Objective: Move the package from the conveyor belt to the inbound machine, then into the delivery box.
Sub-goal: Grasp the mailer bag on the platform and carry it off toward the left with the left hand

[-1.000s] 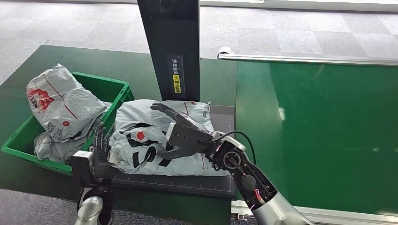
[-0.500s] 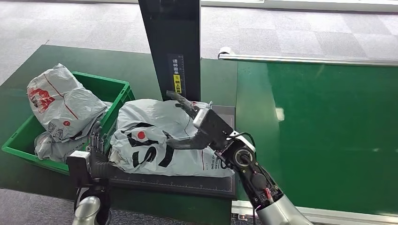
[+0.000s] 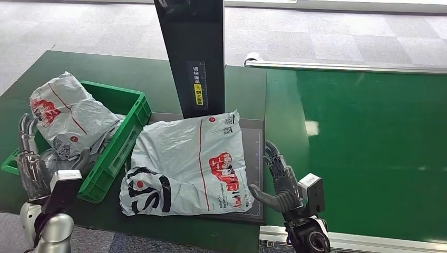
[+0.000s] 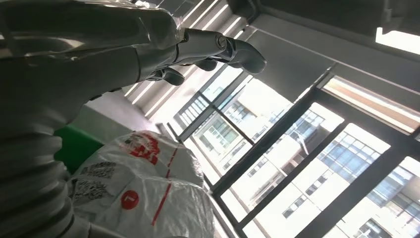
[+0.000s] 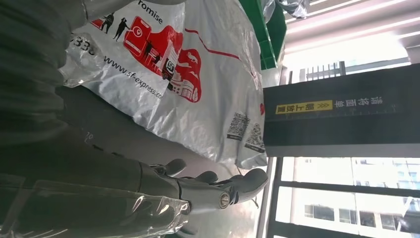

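Beside the full green bin point(image 3: 134, 113), the package point(image 3: 187, 161) lies flat between both empty, spread robot hands.

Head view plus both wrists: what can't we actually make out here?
- Inbound machine: head view, post cut off by the top edge.
- Package label print: head view, too small to read.
- Delivery box: head view, floor hidden by bags.
- Left hand: left wrist view, mostly cover; fingertips against bright windows.
- Right hand: right wrist view, palm hidden behind its cover.
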